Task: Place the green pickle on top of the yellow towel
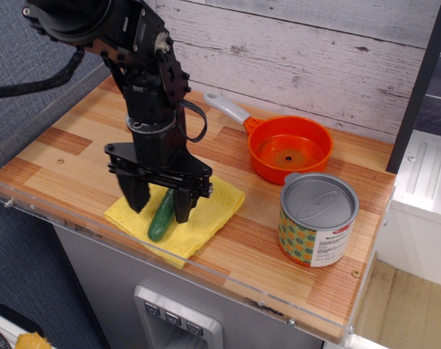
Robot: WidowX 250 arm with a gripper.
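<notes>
Hovering my end effector (160, 204) with fingers apart over the green pickle (161, 215) lying on the yellow towel (206, 215), I am seeing the orange pot (290, 147) and can (318, 218) standing rightward, near the table (75, 156) edge.

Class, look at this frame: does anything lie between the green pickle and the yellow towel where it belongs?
Nothing visible does. The green pickle already lies on the yellow towel, between the open gripper's fingers, which stand apart on either side of it. The orange pot and the can sit off to the side.
</notes>
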